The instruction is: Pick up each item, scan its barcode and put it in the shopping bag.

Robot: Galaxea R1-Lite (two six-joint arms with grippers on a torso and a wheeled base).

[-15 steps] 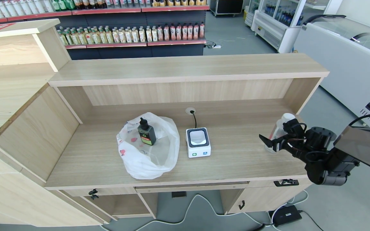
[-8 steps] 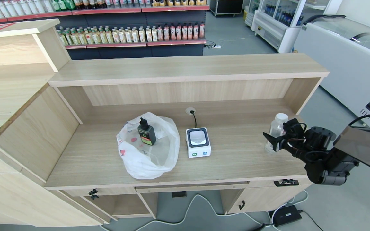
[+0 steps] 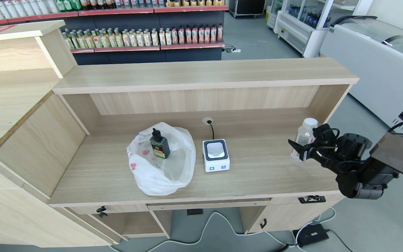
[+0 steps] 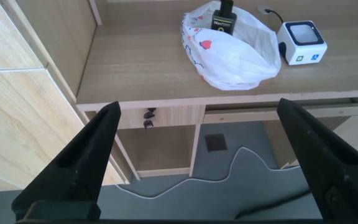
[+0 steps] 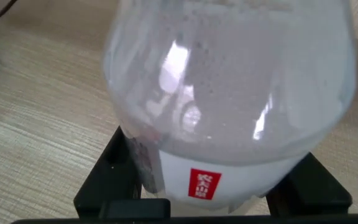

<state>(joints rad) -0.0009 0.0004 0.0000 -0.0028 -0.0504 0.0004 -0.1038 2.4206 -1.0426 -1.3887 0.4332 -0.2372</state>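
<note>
- clear bottle, white cap, upright at the counter's right end, well apart from the scanner; red-and-white label low on its side in the right wrist view
- right gripper around the bottle's lower half, one black finger on each side, closed in against it; base hidden, so can't tell if the bottle stands on the wood or is just off it
- scanner, small white box, dark window facing up, mid-counter, black cable running from it to a hole at the back
- shopping bag, thin white plastic with red prints, just beside the scanner on the robot's left, lying slumped and open
- dark bottle, black pump top, green-and-red label, upright in the bag's far part
- left gripper up in front of the counter, left of the bag, fingers spread wide, holding nothing
- counter, light wood, raised ledge behind and side walls
</note>
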